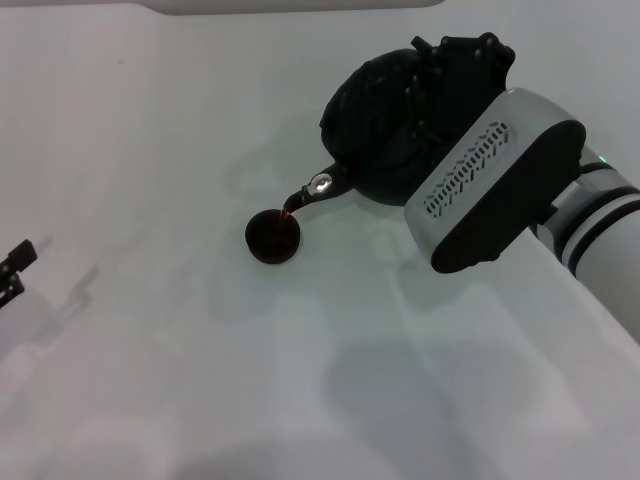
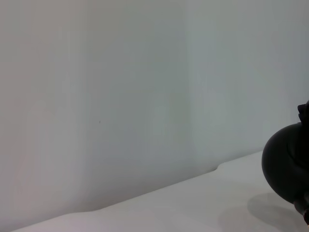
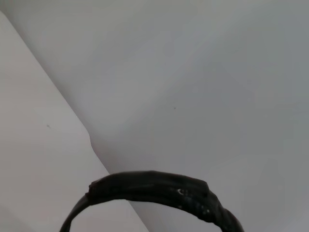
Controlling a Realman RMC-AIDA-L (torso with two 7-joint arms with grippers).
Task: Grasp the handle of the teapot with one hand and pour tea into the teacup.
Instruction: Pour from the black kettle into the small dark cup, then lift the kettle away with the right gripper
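Near the middle of the white counter [image 1: 150,380], toward its far side, the teapot [image 1: 385,120] hangs tilted with its spout dipped toward the robot's left. The small silver cap [image 1: 321,183] on the spout sits just above and beside the teacup [image 1: 273,237], and a thin reddish-brown stream of tea [image 1: 290,209] runs from the spout tip down into the cup. The cup stands upright on the counter, its inside dark. The pot's round body shows dark and glossy, and in the left wrist view part of that body [image 2: 287,162] appears at the picture's edge above its shadow on the counter.

Over the pot, the handle [image 3: 159,191] shows in the right wrist view as a thick black arch with a rough, cord-like surface, close under the camera. The right gripper [image 1: 455,75] is at the top of the pot, its dark housing bunched against the pot's upper side, with the white and grey wrist casing [image 1: 495,190] slanting down toward the robot's right. Its jaws are closed on the handle.

At the left edge of the head view, the left gripper [image 1: 14,270] rests low over the counter, well apart from the cup and pot, with its two dark finger ends [image 1: 20,255] standing apart and nothing between them.
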